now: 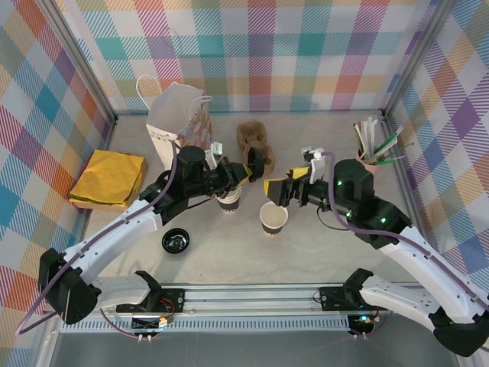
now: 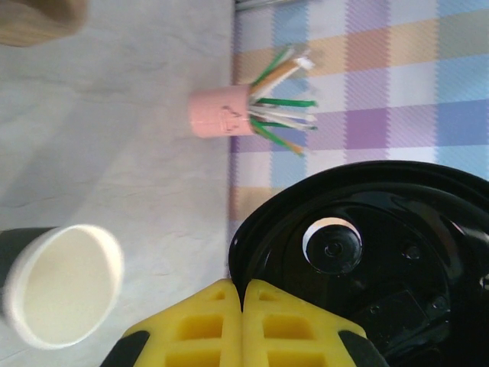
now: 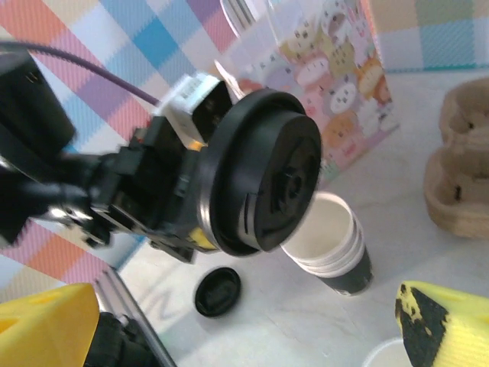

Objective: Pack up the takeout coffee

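Note:
My left gripper (image 1: 244, 175) is shut on the rim of a round black lid (image 1: 257, 162), held on edge above the table. In the left wrist view the yellow fingertips (image 2: 221, 310) pinch the lid (image 2: 367, 252) at its edge. Just below it stands an open white cup with a black band (image 1: 228, 200); in the right wrist view this cup (image 3: 332, 237) shows nested white rims. A second open cup (image 1: 273, 218) stands to its right. My right gripper (image 1: 281, 184) hangs open, facing the held lid (image 3: 267, 172), with nothing between its fingers. A lidded takeout coffee is out of view.
A loose black lid (image 1: 175, 240) lies front left. A printed paper bag (image 1: 179, 122) and a brown cup carrier (image 1: 250, 138) stand at the back. A pink cup of stirrers (image 1: 370, 157) is at the right, yellow napkins (image 1: 109, 178) at the left.

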Controlling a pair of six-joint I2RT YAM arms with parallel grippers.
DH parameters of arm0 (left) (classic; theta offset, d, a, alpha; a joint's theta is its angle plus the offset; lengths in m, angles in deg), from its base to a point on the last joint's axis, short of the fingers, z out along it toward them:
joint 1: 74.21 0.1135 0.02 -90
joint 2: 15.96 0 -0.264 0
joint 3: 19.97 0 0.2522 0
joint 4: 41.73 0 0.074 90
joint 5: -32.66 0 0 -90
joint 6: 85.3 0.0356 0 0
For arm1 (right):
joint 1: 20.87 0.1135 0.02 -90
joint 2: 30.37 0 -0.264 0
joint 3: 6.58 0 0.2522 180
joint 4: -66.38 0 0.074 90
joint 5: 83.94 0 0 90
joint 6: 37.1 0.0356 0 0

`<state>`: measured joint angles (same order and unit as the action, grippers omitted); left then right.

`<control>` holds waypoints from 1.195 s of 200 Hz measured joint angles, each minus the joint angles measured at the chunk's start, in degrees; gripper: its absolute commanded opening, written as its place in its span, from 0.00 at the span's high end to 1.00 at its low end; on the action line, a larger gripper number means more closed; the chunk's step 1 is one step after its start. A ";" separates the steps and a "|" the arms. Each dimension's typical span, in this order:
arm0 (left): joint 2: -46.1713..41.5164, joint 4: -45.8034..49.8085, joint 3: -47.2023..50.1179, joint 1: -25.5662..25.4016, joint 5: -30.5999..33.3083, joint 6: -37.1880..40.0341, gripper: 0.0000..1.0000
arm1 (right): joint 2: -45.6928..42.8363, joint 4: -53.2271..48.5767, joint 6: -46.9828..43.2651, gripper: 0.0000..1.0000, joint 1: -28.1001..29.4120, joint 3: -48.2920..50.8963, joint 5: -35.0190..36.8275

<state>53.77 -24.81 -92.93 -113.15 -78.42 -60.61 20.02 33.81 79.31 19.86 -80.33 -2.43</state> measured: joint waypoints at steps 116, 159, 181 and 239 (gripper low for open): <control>7.34 -22.99 0.90 -0.74 -8.55 -6.54 1.00 | 6.95 14.40 19.69 0.01 -17.03 0.26 -28.74; 10.51 -28.52 1.99 -0.74 -11.15 -7.65 1.00 | 8.13 17.97 25.42 0.01 -20.17 0.79 -32.68; 11.02 -30.03 2.27 -0.74 -11.91 -8.26 1.00 | 9.33 19.45 27.71 0.01 -20.98 1.77 -34.14; 11.02 -30.73 2.29 -0.74 -12.59 -8.41 1.00 | 11.15 20.55 30.73 0.05 -21.73 3.06 -35.98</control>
<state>64.79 -55.54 -90.63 -113.89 -91.01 -69.03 31.16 54.35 110.04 -1.87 -77.27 -38.40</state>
